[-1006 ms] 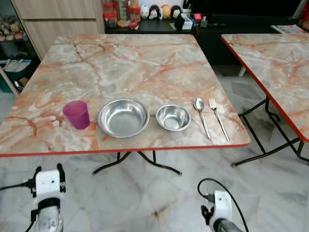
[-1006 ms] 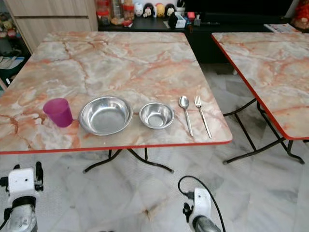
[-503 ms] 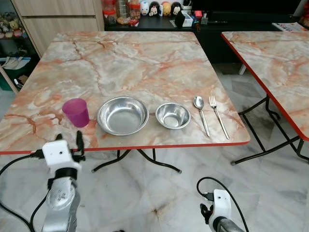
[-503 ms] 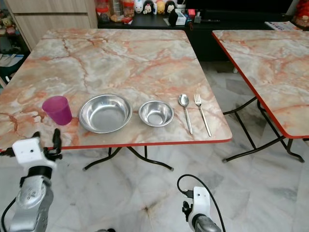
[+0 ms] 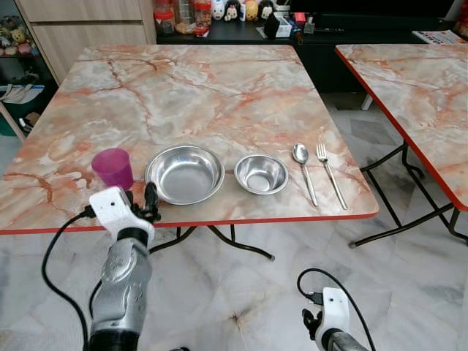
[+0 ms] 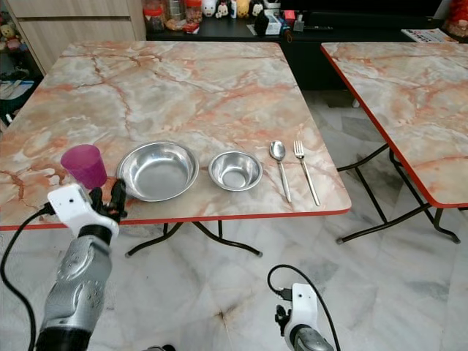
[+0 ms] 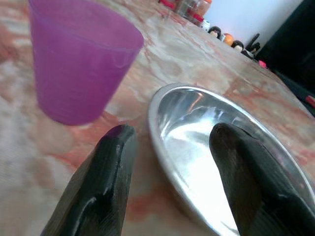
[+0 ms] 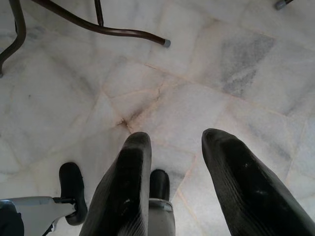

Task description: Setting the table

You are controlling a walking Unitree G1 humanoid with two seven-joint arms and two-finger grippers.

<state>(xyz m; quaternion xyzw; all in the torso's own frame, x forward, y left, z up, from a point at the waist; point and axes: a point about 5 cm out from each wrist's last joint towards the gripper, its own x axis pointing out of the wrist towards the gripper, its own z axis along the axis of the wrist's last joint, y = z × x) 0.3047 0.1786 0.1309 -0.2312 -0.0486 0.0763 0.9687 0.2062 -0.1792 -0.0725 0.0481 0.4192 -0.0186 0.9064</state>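
On the marble table [image 5: 205,88] a row stands near the front edge: a purple cup [image 5: 112,167], a large steel bowl [image 5: 185,174], a small steel bowl [image 5: 261,173], a spoon [image 5: 303,170] and a fork [image 5: 330,175]. My left gripper [image 5: 141,201] is raised to the table's front edge, open, with nothing in it. In the left wrist view its fingertips [image 7: 118,140] point at the gap between the cup [image 7: 78,59] and the large bowl [image 7: 221,147]. My right gripper [image 8: 170,147] hangs low over the floor, open and idle.
A second marble table [image 5: 409,80] stands to the right across a floor gap. Dark folding legs [image 5: 219,241] sit under the near table. Behind it are a dark counter [image 5: 241,18] with figurines and a wooden cabinet [image 5: 80,22].
My left arm has risen from low by the floor up and forward to the table's front edge, between the cup and the large bowl. The right arm has stayed put.
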